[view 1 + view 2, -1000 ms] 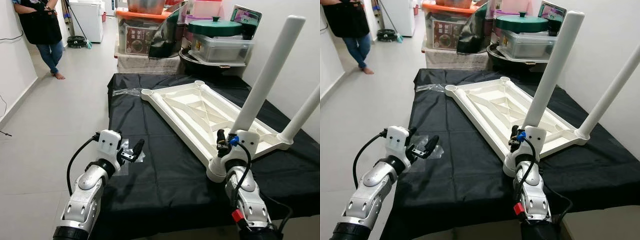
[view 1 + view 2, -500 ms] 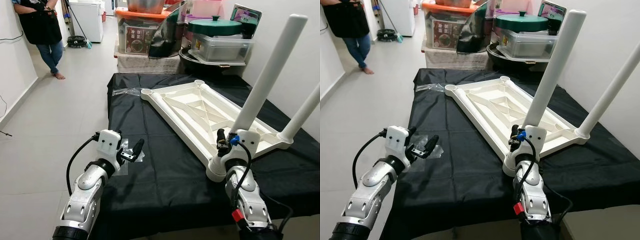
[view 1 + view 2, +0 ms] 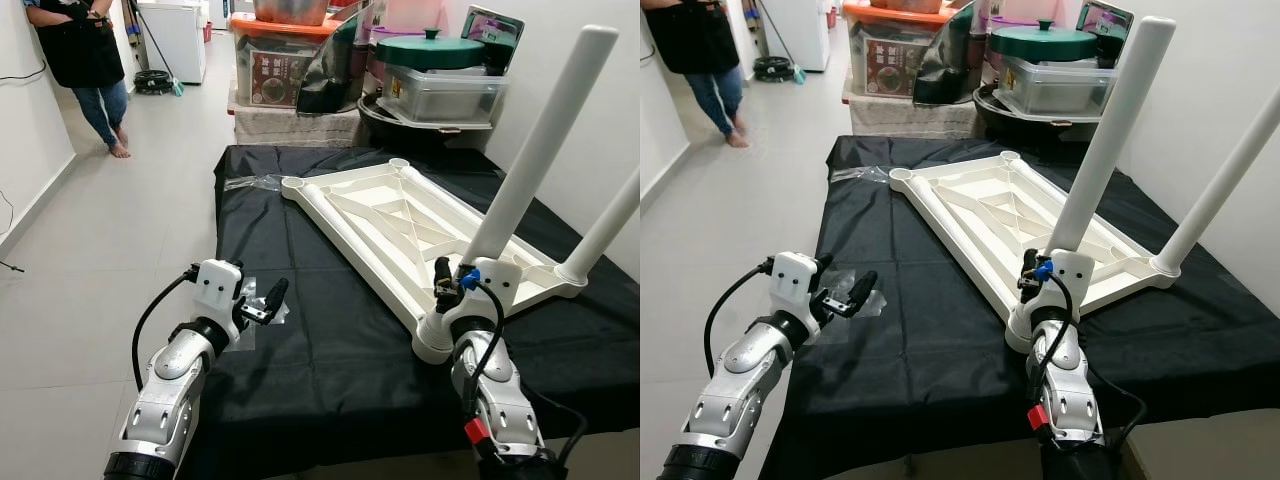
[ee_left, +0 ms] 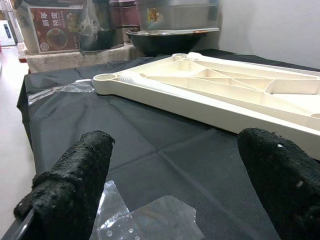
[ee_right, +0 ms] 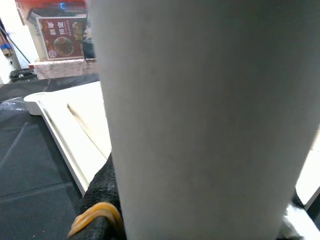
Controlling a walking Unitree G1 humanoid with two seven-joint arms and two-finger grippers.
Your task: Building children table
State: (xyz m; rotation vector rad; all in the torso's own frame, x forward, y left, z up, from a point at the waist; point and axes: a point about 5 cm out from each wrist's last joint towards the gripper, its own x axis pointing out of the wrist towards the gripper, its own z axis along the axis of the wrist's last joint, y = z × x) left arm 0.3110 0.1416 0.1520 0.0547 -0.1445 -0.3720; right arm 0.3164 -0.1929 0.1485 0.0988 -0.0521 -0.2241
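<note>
Right wrist view: right gripper clamps the white table leg.

The upturned white plastic tabletop lies on the black-clothed worktop, running from its far left corner toward the right edge. Two white tubular legs stand upright at its near right end. Crumpled clear plastic wrap lies by the left edge.
</note>
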